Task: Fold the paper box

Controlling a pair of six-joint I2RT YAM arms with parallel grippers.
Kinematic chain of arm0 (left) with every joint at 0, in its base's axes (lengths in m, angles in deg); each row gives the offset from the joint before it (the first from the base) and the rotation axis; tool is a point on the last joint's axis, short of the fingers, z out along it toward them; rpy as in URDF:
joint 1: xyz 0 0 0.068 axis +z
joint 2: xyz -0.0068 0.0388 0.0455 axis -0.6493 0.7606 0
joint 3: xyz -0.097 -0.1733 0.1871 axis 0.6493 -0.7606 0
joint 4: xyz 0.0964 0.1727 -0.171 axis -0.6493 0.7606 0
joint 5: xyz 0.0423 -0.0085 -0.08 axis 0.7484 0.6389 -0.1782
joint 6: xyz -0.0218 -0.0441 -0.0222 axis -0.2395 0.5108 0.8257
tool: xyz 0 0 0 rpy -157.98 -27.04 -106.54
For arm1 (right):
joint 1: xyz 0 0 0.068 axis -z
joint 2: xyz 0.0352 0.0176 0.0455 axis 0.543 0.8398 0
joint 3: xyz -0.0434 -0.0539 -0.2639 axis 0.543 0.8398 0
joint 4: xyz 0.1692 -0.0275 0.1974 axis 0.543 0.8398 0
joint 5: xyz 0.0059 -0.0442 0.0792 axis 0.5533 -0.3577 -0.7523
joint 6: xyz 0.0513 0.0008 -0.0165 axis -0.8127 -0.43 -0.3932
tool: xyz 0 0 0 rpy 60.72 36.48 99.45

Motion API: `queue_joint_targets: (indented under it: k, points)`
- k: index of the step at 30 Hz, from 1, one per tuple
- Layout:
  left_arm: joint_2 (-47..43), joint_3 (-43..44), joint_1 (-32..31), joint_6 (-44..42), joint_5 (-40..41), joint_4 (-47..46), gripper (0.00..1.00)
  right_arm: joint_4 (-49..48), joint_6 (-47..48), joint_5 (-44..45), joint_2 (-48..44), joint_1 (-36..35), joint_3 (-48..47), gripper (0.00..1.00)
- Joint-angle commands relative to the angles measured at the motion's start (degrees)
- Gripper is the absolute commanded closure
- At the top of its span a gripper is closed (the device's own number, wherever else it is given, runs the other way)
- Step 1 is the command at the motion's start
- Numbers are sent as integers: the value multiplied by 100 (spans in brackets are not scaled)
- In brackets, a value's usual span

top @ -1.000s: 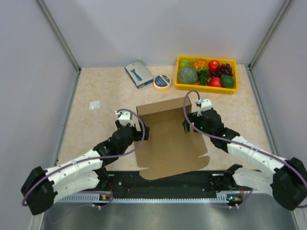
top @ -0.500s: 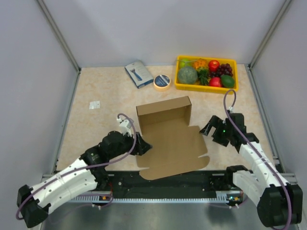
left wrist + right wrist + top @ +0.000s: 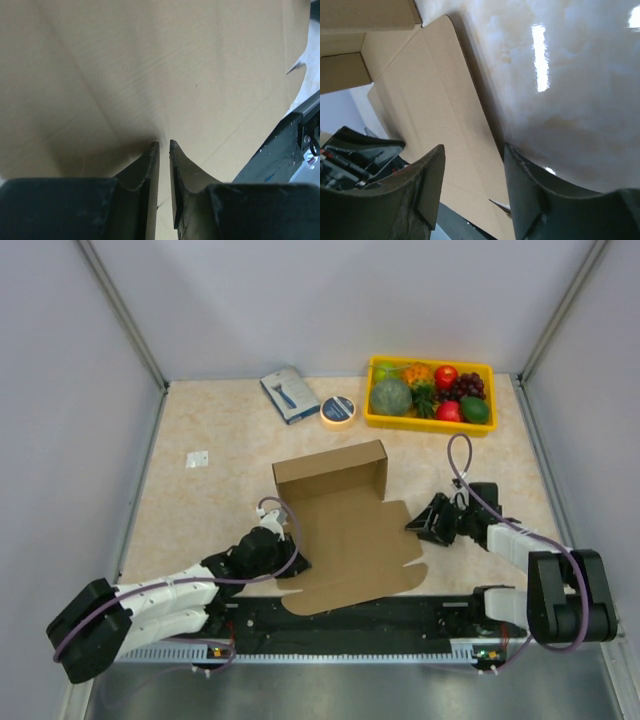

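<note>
Paper box (image 3: 350,535): middle of tabletop (image 3: 220,430), rear wall upright, front flaps flat | left pincer (image 3: 164,145): fingers a slit apart at box's left edge, cannot tell if gripping | right pincer (image 3: 470,155): open beside right flap

paper box (image 3: 345,530): centre | left tool (image 3: 294,561): at its left | right tool (image 3: 416,525): at its right

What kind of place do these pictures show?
Probably a robot test cell: a beige table walled by grey panels, two arms bolted at its near edge, and a yellow fruit tray.
</note>
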Motion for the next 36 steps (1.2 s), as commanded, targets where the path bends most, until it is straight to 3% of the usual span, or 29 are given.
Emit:
queue_joint_targets:
  k: [1,3,7,11,12,17,20,21,23,26,27,28,33,36]
  points:
    - [54,-262,-13,118,306,-630,83,-1143,-15,-1288,345,-15,464,55]
    - [45,-227,-5,22,332,-508,85,-1302,-59,-1560,249,-15,482,62]
    - [-43,-201,-5,-40,332,-428,85,-1547,-94,-2053,134,-15,508,64]
    - [9,-262,-13,-5,376,-481,87,-2067,-305,-2527,239,-147,570,60]
    - [44,-271,-13,3,385,-507,87,-2215,-349,-2511,283,-234,579,57]
    - [177,-306,-31,48,385,-710,89,-2902,-736,-2205,819,-691,632,58]
    - [-34,-157,-66,-66,420,-386,89,-2368,-491,-1469,742,-973,544,60]
    - [-130,-61,-75,-119,429,-297,88,-2218,-377,-1326,688,-991,535,67]
    - [-481,28,-101,-346,316,-130,84,-1543,-184,-844,461,-1000,395,70]
    - [-981,299,-171,-654,-89,221,66,-674,133,-368,206,-1035,96,81]
    - [-1097,518,-232,-734,-168,544,55,-365,195,-270,161,-1026,0,95]
    - [-1237,642,-303,-848,-194,730,51,-171,204,-235,143,-1026,-201,99]
    - [-985,1861,-1312,-1788,-20,1574,36,909,-286,-559,99,-1026,-897,100]
    - [-493,2600,-2375,-2491,1077,2181,27,1262,-498,-586,81,-1026,-1222,100]
